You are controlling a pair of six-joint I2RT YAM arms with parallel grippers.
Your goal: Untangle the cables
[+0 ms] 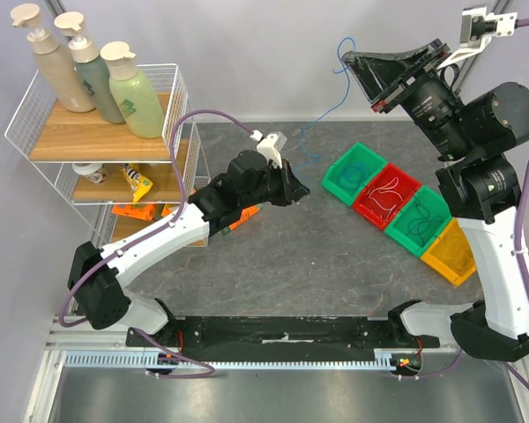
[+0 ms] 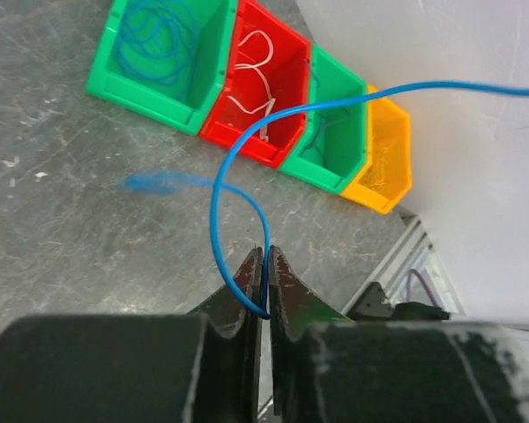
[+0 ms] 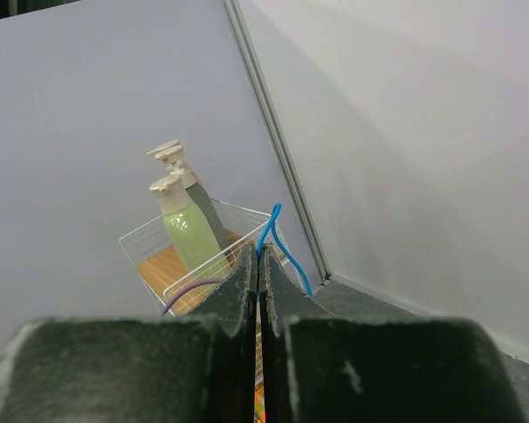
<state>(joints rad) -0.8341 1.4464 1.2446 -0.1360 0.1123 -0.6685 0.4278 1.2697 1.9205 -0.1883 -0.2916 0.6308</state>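
Observation:
A thin blue cable [image 1: 335,104] runs through the air from my left gripper [image 1: 297,187] over the table's middle up to my raised right gripper [image 1: 346,60] at the back. In the left wrist view my left gripper [image 2: 265,254] is shut on the blue cable [image 2: 247,150], which loops just above the tips. In the right wrist view my right gripper [image 3: 257,253] is shut on the cable's other end [image 3: 270,227], which sticks up past the tips.
Four bins stand in a diagonal row at the right: a green bin [image 1: 353,173] with a blue cable, a red bin [image 1: 385,195] with a white cable, a green bin [image 1: 421,220] with a dark cable, an orange bin [image 1: 450,253]. A wire shelf [image 1: 106,141] with bottles stands at the left.

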